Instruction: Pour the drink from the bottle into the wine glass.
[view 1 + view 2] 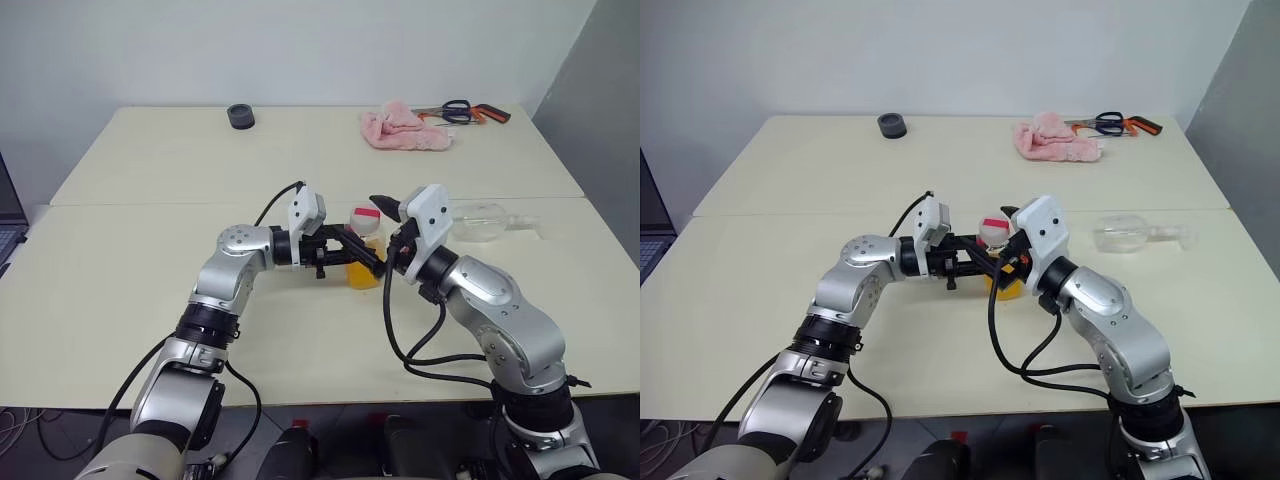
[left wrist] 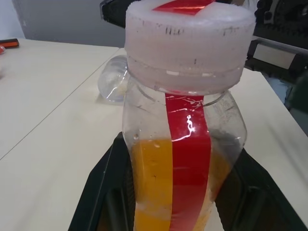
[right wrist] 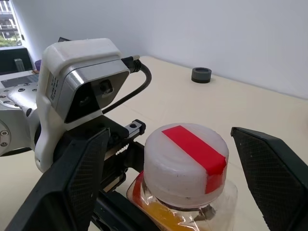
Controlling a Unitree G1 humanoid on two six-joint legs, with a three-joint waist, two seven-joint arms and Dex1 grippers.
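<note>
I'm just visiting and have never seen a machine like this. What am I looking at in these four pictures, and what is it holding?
It is a two-armed robot at a table. Two pictures look down from its head; two come from cameras on its wrists. The left gripper is shut on a small bottle of orange drink. The right gripper is open, its fingers either side of the cap. A wine glass lies on its side nearby. Farther back are a pink cloth, scissors and a dark ring.
</note>
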